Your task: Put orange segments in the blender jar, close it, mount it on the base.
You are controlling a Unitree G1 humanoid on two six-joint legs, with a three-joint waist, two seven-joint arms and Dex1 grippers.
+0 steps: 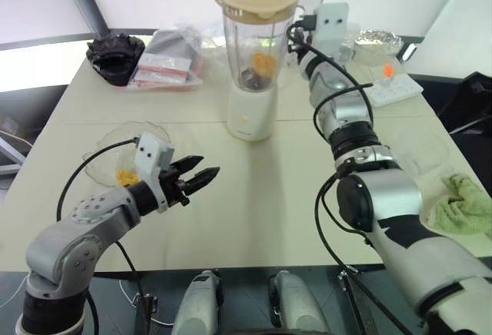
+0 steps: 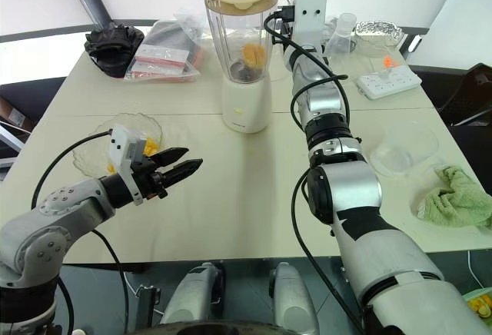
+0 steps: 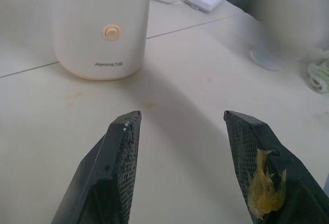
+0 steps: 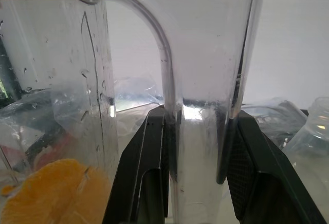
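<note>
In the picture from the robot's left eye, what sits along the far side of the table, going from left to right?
Small round bin lined with a black bag → plastic bags → blender jar on the base → right gripper at the jar's handle → foil-lined bowl → white power strip.

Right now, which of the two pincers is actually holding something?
The right pincer, reaching out to the blender jar: its fingers clamp the jar's clear handle. The left pincer hovers open over the table, gripping nothing.
</note>
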